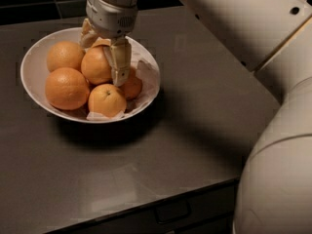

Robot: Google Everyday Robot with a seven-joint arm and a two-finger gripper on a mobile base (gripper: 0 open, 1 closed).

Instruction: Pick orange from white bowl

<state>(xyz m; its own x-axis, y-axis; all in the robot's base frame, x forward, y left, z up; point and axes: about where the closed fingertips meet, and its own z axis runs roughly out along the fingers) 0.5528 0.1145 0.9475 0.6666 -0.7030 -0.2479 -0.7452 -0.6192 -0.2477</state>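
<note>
A wide white bowl [30, 77] sits on the dark grey bench [195, 130], toward its far left corner and well back from the front edge. The bowl is lined with crinkled white paper [148, 76], which shows along the right side and under the front fruit. Five fruits are piled in it. The orange [95, 68] of the task lies in the middle of the pile, smooth and with a pale sheen. Another one [64, 56] touches it on the far left, and the biggest one [67, 88] lies at the near left. A smaller one [107, 100] rests at the front of the bowl, just below the middle orange. A darker one [131, 87] lies on the right, partly hidden. The gripper [103, 58] reaches down into the bowl from the far edge of the bench and sits right over and around the middle orange. Whether it has a hold on that fruit cannot be told. The pale robot arm [234, 18] slants from the gripper toward the far right corner. The robot's rounded body [278, 179] fills the near right corner. Below the front edge of the bench a drawer handle [173, 211] shows.
</note>
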